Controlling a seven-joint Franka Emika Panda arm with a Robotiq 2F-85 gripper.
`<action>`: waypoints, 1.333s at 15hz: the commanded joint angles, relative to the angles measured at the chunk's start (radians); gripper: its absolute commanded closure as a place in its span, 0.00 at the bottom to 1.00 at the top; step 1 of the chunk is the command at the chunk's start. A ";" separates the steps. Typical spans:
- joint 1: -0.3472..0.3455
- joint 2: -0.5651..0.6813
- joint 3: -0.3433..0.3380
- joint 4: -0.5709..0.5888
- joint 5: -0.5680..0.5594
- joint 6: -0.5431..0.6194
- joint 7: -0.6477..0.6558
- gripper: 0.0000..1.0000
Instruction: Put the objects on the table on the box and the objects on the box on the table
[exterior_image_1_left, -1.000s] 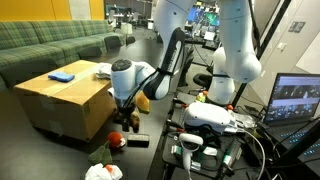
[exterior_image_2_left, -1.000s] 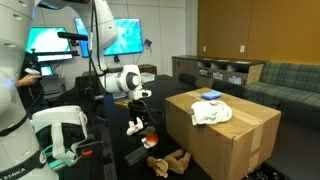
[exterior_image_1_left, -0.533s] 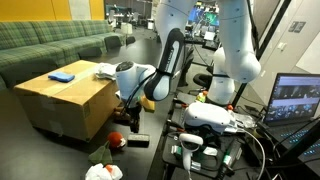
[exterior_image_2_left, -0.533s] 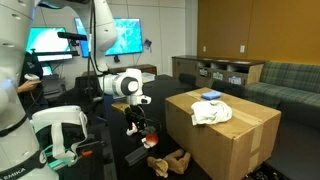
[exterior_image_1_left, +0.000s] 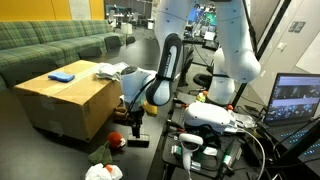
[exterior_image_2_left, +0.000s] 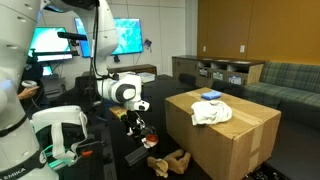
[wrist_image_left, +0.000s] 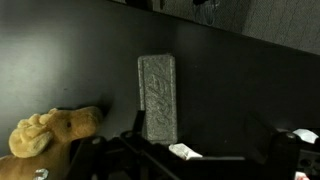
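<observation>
I have the jaws spread as wide as they go, and nothing sits between them. They hang low over the counter (wrist_image_left: 60, 50), pointing down, near the side of the box (exterior_image_1_left: 60, 100) but apart from it. The white arm (exterior_image_1_left: 150, 85) bends down to that spot from the right in an exterior view.

In the wrist view the dark frame of the jaws crosses the bottom edge. Just above it a grey rectangular block (wrist_image_left: 157, 97) lies flat on the counter, its long side running away from me. To the left of the block, near it but not touching, a tan plush toy (wrist_image_left: 50, 130) lies on its side. Something small and white shows by the near end of the block; I cannot tell what it is.

The box stands on the dark counter, and its flat top is higher than the jaws in both exterior views. Two things lie on that top: a flat blue object (exterior_image_2_left: 210, 96) toward the far side, and a crumpled white cloth (exterior_image_2_left: 210, 112) just beside it, nearer the edge that faces the arm. Down on the counter, close to the foot of the box, an exterior view shows a small red item (exterior_image_1_left: 115, 140) — too small for me to name.
</observation>
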 joint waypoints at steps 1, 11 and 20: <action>-0.016 0.055 0.014 -0.019 0.060 0.130 -0.039 0.00; -0.026 0.193 -0.007 0.003 0.091 0.308 -0.145 0.00; 0.049 0.274 -0.091 0.037 0.096 0.397 -0.175 0.00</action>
